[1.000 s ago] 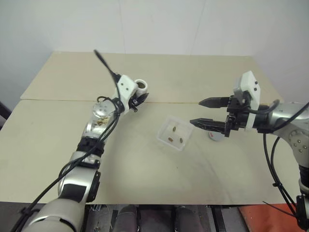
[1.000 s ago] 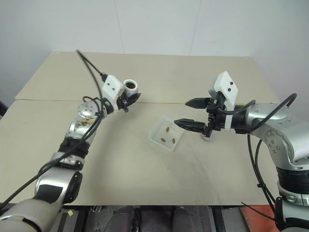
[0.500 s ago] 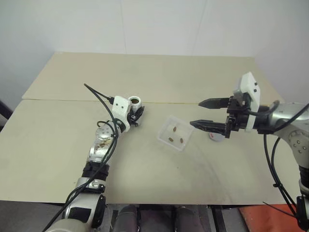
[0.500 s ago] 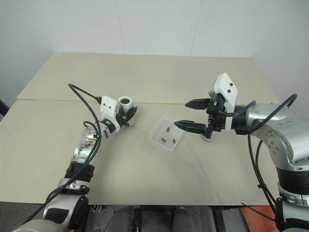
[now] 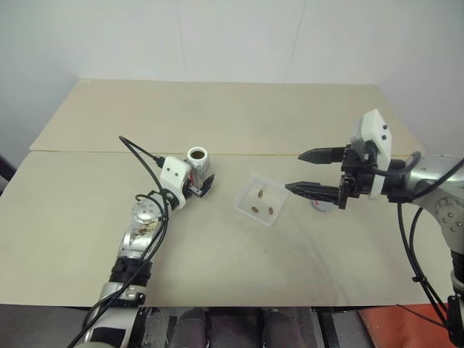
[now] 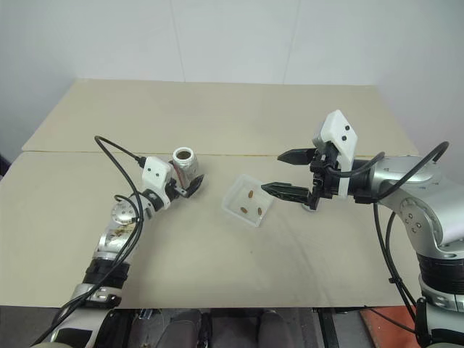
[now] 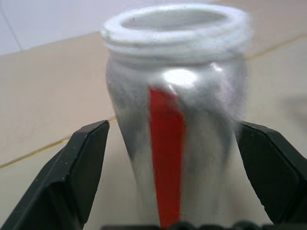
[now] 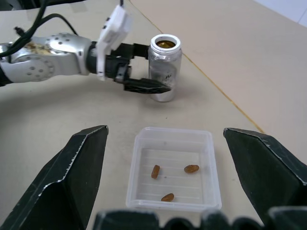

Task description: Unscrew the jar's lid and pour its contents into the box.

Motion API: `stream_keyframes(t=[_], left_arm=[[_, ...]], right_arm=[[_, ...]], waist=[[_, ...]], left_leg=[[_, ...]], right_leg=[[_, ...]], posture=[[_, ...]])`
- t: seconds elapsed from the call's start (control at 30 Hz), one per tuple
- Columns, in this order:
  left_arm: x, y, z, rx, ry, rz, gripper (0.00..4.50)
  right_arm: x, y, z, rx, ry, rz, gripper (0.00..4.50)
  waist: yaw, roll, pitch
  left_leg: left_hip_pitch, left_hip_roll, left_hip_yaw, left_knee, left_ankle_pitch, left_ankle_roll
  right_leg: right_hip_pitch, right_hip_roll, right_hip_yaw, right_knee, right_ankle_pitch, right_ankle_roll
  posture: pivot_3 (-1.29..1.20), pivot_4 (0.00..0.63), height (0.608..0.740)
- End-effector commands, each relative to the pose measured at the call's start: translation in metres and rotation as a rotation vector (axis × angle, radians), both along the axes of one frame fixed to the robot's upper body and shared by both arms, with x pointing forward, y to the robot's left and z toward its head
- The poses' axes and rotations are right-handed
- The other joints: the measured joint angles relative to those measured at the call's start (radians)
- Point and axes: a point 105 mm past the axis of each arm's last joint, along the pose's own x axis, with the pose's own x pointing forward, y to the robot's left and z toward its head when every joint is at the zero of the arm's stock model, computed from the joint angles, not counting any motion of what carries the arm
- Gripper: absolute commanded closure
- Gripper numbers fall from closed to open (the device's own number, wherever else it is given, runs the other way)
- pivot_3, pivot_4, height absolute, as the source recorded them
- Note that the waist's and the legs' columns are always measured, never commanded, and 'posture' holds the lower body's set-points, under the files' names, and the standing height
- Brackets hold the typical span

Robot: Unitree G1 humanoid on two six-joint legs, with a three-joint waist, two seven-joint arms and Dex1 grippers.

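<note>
The jar (image 5: 198, 165) stands upright on the table, left of centre, with its top uncovered. My left gripper (image 5: 201, 180) is open around it, and in the left wrist view a black finger (image 7: 72, 177) stands on each side of the jar (image 7: 177, 120) with a gap. The clear box (image 5: 261, 201) lies right of the jar and holds three golden-brown contents pieces (image 8: 156, 171). My right gripper (image 5: 312, 172) hovers open just right of the box, holding nothing. The grey lid (image 5: 324, 204) lies on the table under its lower finger, partly hidden.
The tan table (image 5: 239, 109) is made of two boards with a seam running behind the jar. A black cable (image 5: 141, 148) loops up from my left wrist. White walls stand behind the table.
My left arm has come down and back with the jar, set it upright on the table and opened its fingers. The right arm has kept still.
</note>
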Motion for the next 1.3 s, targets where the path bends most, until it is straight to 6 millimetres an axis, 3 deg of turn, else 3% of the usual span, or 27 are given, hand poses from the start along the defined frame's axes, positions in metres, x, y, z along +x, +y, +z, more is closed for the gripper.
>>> stream_keyframes(t=[0.03,0.17,0.23,0.43,0.67,1.3], left_arm=[[-0.019,0.006,0.011,0.073,-0.013,-0.063,0.03],[-0.039,0.021,0.018,0.133,0.020,-0.111,0.03],[-0.053,0.029,0.026,0.179,0.037,-0.222,0.03],[-0.074,0.060,0.087,0.184,0.071,-0.507,0.03],[-0.098,0.073,0.120,0.236,0.074,-0.772,0.03],[-0.102,0.067,0.112,0.196,0.088,-0.823,0.03]], right_arm=[[-0.004,-0.001,0.011,-0.005,-0.064,0.002,0.00],[-0.004,-0.003,0.010,-0.013,-0.064,-0.006,0.00],[-0.006,-0.004,0.008,-0.012,-0.060,-0.005,0.00],[-0.007,-0.010,0.003,-0.036,-0.052,-0.007,0.00],[-0.005,-0.020,0.004,-0.052,-0.052,-0.041,0.00],[-0.017,-0.018,-0.003,-0.046,-0.051,-0.057,0.00]], waist=[[-0.001,0.000,0.000],[0.002,0.000,0.000],[0.001,0.000,0.000],[0.002,0.000,0.000],[-0.001,0.000,0.000],[0.000,0.000,0.000]], left_leg=[[0.001,0.000,0.001,0.000,0.000,0.000],[0.001,0.001,0.001,0.000,-0.001,0.001],[0.001,0.001,0.001,0.000,-0.001,0.001],[0.001,0.002,0.002,-0.001,-0.001,0.001],[0.001,0.002,0.007,-0.003,-0.001,0.001],[0.001,0.004,0.008,-0.002,-0.001,0.001]], right_leg=[[0.000,0.000,0.001,0.000,0.000,0.000],[0.000,0.000,0.000,0.000,0.000,0.000],[0.000,0.000,0.000,0.000,0.000,0.000],[0.000,0.001,-0.001,-0.001,0.000,-0.001],[-0.001,0.002,0.000,-0.002,-0.001,-0.001],[-0.001,0.003,0.001,-0.002,-0.001,-0.001]], posture=[[0.00,0.150,0.740],[0.00,0.150,0.740],[0.00,0.150,0.740],[0.00,0.150,0.740],[0.00,0.150,0.740],[0.00,0.150,0.740]])
